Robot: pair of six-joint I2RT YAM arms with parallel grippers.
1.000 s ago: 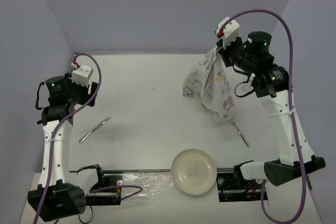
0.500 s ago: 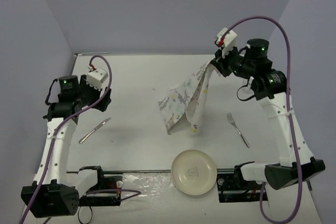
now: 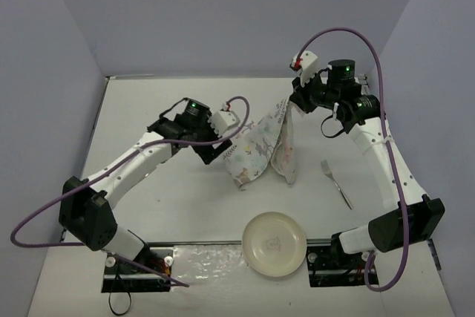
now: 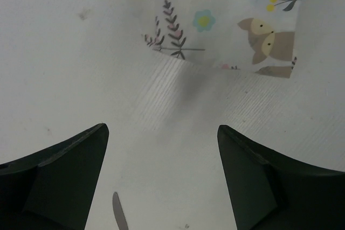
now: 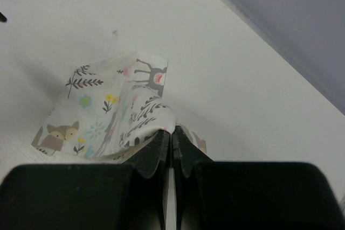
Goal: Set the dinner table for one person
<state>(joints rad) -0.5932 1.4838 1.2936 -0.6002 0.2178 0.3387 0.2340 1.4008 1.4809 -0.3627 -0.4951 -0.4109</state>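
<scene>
The floral placemat (image 3: 261, 151) hangs over the middle of the white dinner table (image 3: 163, 98), with its lower edge touching the tabletop. My right gripper (image 3: 291, 106) is shut on its top corner, and the cloth (image 5: 102, 114) drapes down from the closed fingertips (image 5: 171, 131). My left gripper (image 3: 217, 152) sits just left of the cloth's lower edge. In the left wrist view it (image 4: 161, 133) is open, with bare table and a knife tip between its fingers (image 4: 81, 154). The cloth's edge (image 4: 226, 20) lies a little ahead of it.
A cream plate (image 3: 274, 242) sits at the near edge, right of centre. A fork (image 3: 336, 182) lies to the right, below my right arm. A knife tip (image 4: 119, 215) shows under the left gripper. Lilac walls enclose the table on three sides.
My left arm swung from the left side to the cloth's lower edge, and its jaws opened wider. The right gripper lowered the hanging placemat, and its loose end swung leftward towards the middle.
</scene>
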